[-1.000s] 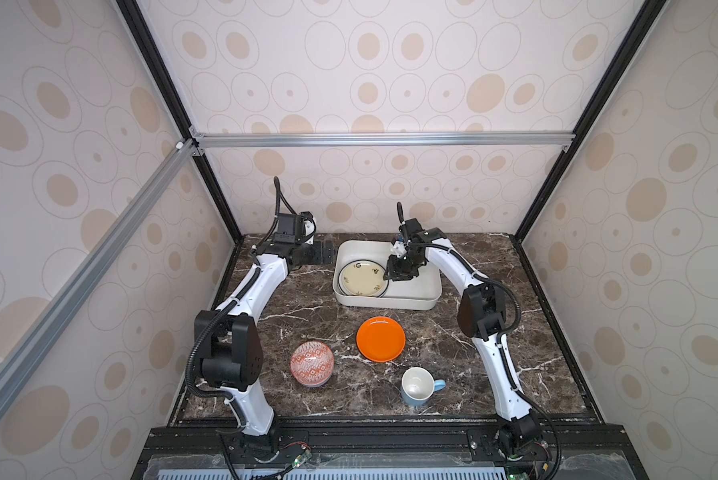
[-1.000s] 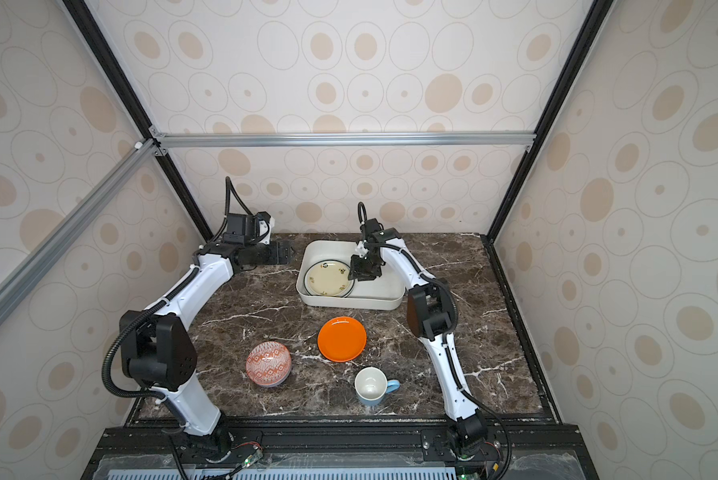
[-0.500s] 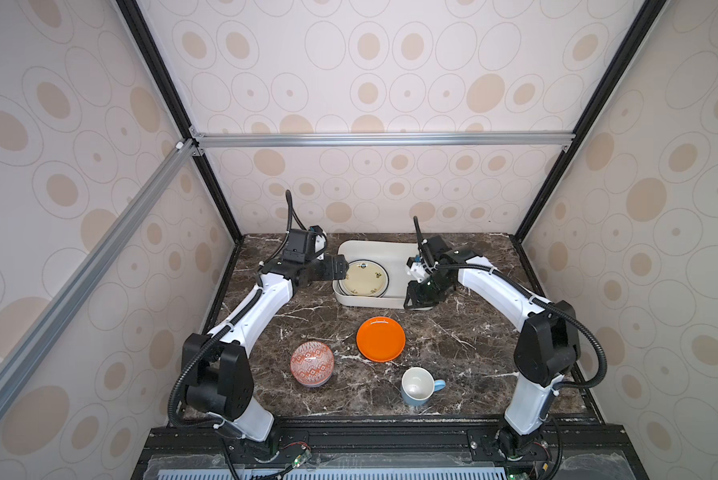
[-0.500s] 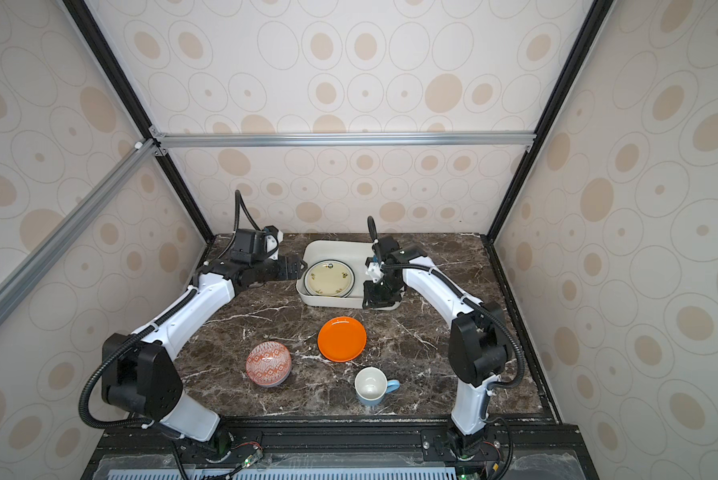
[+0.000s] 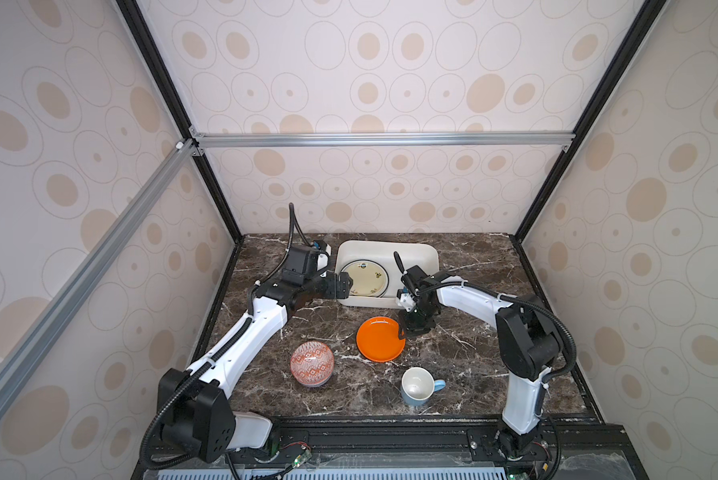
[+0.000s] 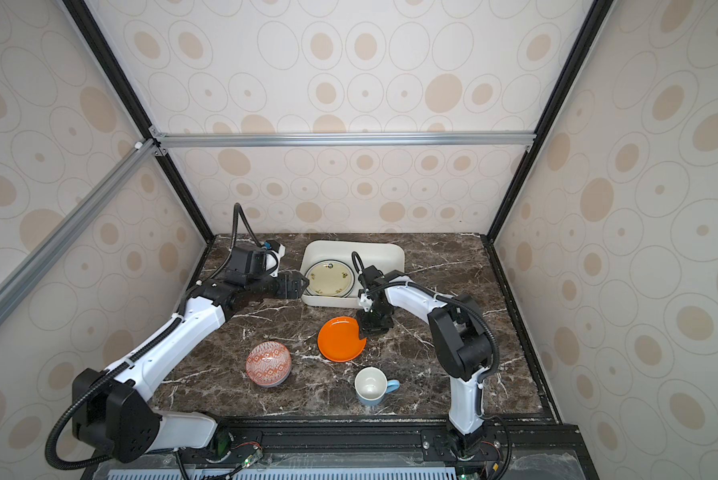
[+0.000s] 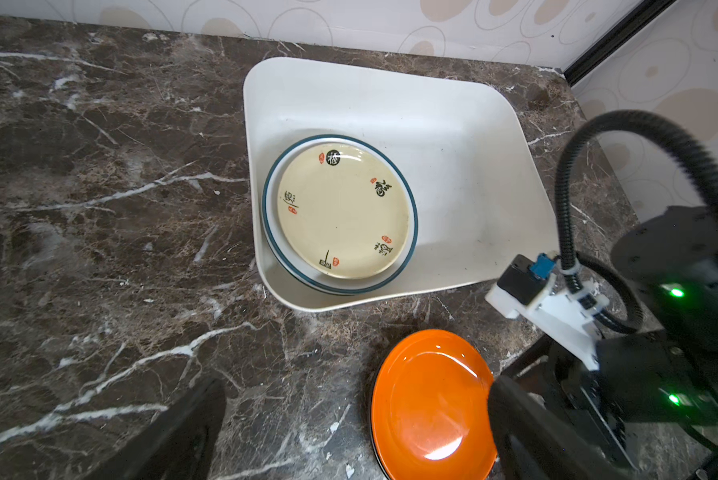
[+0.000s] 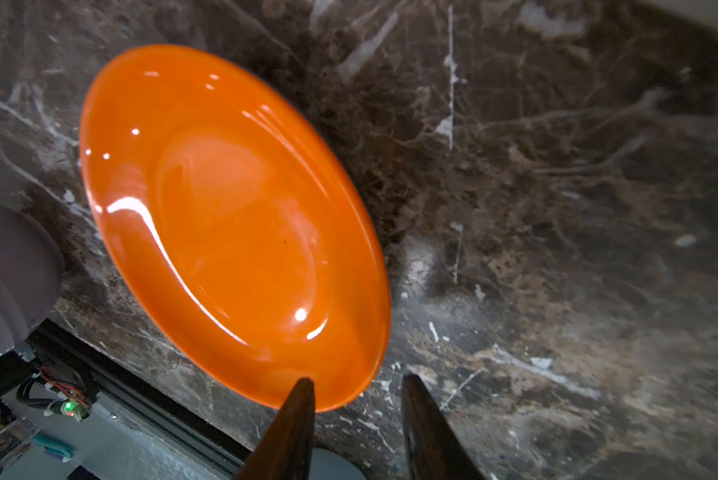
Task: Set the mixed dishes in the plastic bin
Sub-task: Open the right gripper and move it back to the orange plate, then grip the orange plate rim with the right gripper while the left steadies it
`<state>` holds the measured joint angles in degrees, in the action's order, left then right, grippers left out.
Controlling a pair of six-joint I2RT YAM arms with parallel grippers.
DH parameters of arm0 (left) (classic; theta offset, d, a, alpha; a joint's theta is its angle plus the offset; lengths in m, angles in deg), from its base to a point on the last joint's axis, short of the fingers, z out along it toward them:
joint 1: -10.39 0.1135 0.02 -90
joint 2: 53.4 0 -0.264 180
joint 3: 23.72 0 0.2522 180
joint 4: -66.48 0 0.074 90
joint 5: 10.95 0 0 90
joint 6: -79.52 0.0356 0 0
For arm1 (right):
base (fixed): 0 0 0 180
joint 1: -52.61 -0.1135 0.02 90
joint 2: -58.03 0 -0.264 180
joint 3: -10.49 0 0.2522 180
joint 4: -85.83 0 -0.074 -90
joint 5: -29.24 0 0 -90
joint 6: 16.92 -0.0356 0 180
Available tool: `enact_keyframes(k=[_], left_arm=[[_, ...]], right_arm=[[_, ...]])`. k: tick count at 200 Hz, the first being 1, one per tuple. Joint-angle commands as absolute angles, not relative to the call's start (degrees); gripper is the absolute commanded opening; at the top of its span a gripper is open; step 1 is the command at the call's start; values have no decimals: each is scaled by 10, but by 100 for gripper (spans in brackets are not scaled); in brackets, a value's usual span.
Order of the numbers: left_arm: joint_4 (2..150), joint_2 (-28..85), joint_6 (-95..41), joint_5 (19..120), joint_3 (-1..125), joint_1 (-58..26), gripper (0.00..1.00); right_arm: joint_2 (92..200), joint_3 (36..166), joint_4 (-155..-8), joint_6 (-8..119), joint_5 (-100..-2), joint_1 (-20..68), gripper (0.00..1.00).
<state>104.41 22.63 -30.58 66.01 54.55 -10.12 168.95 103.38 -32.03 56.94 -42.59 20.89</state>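
Observation:
The off-white plastic bin (image 5: 390,245) (image 6: 355,244) (image 7: 390,91) stands at the back middle. In it a cream-yellow plate (image 5: 363,277) (image 7: 340,212) lies on a white plate with a dark-green rim (image 7: 271,208). An orange plate (image 5: 380,338) (image 6: 340,338) (image 8: 232,199) lies on the marble in front of the bin. My right gripper (image 5: 407,330) (image 8: 357,378) is open at this plate's right edge, one finger over the rim, the other over bare table. My left gripper (image 5: 342,286) (image 7: 357,390) is wide open and empty by the bin's front-left corner.
A red-orange patterned bowl (image 5: 311,362) (image 6: 268,363) stands front left of the orange plate. A light-blue mug (image 5: 417,386) (image 6: 370,385) stands upright near the front edge. Patterned walls and black frame posts enclose the dark marble table (image 5: 473,353).
My right gripper has left the bin and come forward and down to the orange plate's right edge. My left gripper has swung right to the bin's front-left corner.

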Motion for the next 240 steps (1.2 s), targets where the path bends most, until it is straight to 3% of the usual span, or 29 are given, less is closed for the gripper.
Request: enact_keyframes(k=[1, 50, 115, 173, 240], left_arm=[[1050, 194, -297, 648, 523, -100, 99], [1041, 145, -302, 639, 465, -100, 99], [1047, 120, -307, 649, 448, -99, 99], [1042, 125, -305, 659, 452, -100, 99], [1039, 140, -291, 668, 465, -99, 99]], right_arm=[[1703, 1044, -314, 556, -455, 207, 38], [1711, 1054, -310, 555, -470, 198, 32], [1700, 1062, -295, 563, -490, 193, 9], [1681, 1082, -273, 569, -493, 190, 0], [1683, 1122, -254, 567, -466, 191, 0]])
